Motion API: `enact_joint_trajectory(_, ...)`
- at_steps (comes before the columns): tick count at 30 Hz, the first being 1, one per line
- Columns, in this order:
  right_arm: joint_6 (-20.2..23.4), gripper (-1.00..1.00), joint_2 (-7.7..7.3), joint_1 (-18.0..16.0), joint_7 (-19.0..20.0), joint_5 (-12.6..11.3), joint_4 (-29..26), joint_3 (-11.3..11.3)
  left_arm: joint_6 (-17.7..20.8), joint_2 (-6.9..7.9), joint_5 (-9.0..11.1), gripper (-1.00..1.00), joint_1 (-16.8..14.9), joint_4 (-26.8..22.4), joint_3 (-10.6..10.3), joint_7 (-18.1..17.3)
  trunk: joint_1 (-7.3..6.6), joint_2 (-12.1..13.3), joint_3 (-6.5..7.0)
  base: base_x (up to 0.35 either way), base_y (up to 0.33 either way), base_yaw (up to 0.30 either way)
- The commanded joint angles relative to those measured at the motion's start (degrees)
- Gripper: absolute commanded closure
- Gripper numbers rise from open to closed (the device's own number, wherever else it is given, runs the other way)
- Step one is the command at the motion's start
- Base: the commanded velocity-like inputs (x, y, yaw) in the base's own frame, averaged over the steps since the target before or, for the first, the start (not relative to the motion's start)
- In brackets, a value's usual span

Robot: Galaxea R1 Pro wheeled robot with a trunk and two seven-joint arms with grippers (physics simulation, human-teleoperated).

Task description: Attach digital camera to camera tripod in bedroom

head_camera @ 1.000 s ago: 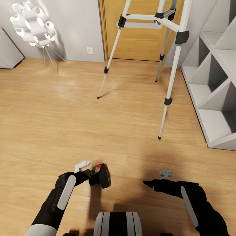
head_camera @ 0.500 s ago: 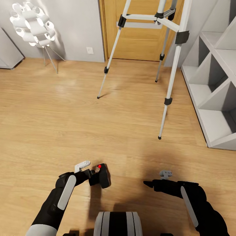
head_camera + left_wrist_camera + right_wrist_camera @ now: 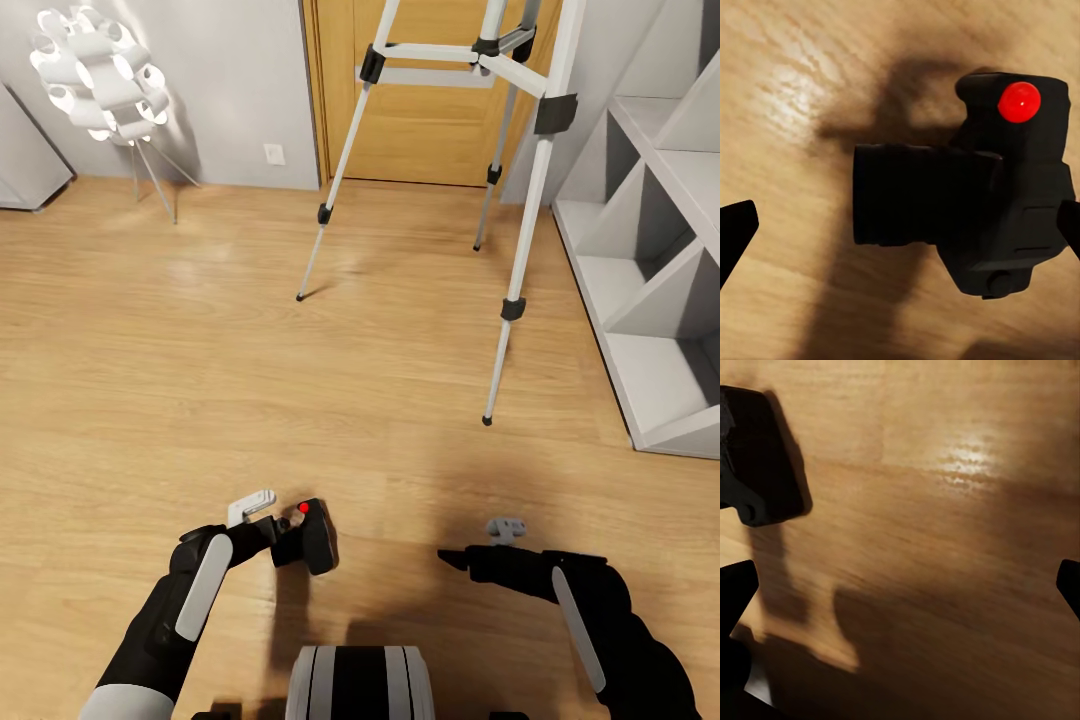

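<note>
The digital camera (image 3: 308, 538), black with a red button on top, lies on the plank floor below my left gripper (image 3: 285, 542), which is wide open. In the left wrist view the camera (image 3: 975, 202) lies between the two fingertips, its lens pointing sideways. It also shows as a black shape (image 3: 754, 457) in the right wrist view. My right gripper (image 3: 455, 563) hovers low beside it, open, with bare floor between its fingers (image 3: 1069, 585). The camera tripod (image 3: 530, 200) stands ahead to the right on silver legs; its head is cut off by the frame's top.
An oak door (image 3: 440, 120) is behind the tripod. A white cube shelf (image 3: 650, 280) lines the right wall. A white ball-shaped lamp (image 3: 100, 70) on thin legs stands at the far left. Open wood floor (image 3: 250, 380) lies between me and the tripod.
</note>
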Motion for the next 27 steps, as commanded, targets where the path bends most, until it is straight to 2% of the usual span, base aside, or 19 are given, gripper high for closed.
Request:
enact_joint_trajectory(1, 0.39, -1.0, 0.0, -0.04, -0.02, -0.27, -0.1, -0.08, 0.21, -0.01, 0.61, -1.0, -0.02, -0.07, 0.08, 0.48, -0.01, -0.01, -0.04, 0.0, 0.0, 0.0)
enact_joint_trajectory(5, 0.39, -1.0, 0.05, -0.03, -0.07, -0.26, -0.14, -0.11, 0.27, 0.0, 0.59, -1.0, -0.02, -0.11, 0.06, 0.48, -0.01, -0.01, -0.04, -0.075, 0.0, 0.0)
enact_joint_trajectory(11, 0.33, -1.0, 0.07, -0.03, -0.19, -0.26, -0.1, -0.07, 0.33, -0.04, 0.59, -1.0, -0.02, -0.22, -0.02, 0.48, -0.01, -0.01, -0.04, -0.24, 0.0, 0.0)
enact_joint_trajectory(20, 0.29, -1.0, 0.08, -0.03, -0.35, -0.63, 0.22, -0.13, 0.41, -0.02, 0.61, -1.0, -0.02, -0.16, -0.09, 0.48, -0.01, -0.01, -0.04, -0.056, 0.0, 0.0)
enact_joint_trajectory(27, 0.3, -1.0, 0.07, -0.03, -0.36, -0.68, 0.33, -0.13, 0.35, -0.04, 0.6, -1.0, -0.02, -0.23, -0.13, 0.48, -0.01, -0.01, -0.04, -0.23, 0.0, 0.0)
